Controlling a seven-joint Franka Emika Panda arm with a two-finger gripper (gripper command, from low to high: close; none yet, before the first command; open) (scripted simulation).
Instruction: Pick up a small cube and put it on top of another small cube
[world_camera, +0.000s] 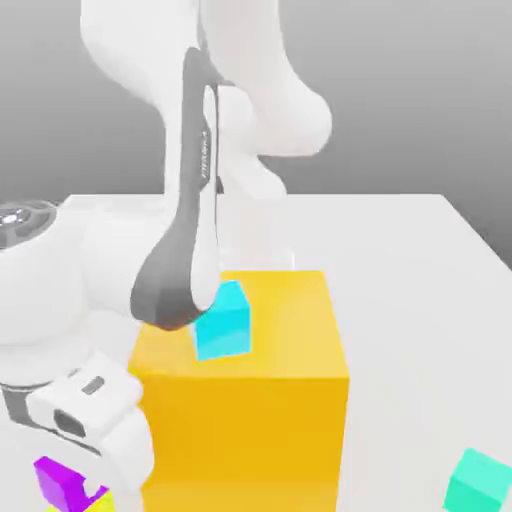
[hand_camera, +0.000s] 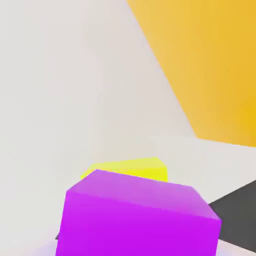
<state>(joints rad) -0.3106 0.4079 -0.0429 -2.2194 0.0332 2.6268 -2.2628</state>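
Observation:
The small purple cube (world_camera: 58, 480) sits at the bottom of the exterior view's left, just under my white hand (world_camera: 88, 405). It appears to rest on the small lemon-yellow cube (world_camera: 97, 497), which peeks out beside and below it. In the hand view the purple cube (hand_camera: 137, 220) is very close and large. The yellow cube (hand_camera: 131, 169) shows just past its upper edge. The hand hangs directly over the pair.
A big orange-yellow block (world_camera: 245, 400) stands beside the pair, with a cyan cube (world_camera: 224, 320) on its top. It also looms in the hand view as the orange-yellow block (hand_camera: 210, 65). A teal-green cube (world_camera: 478, 482) lies on the white table (world_camera: 420, 300) at the exterior view's right.

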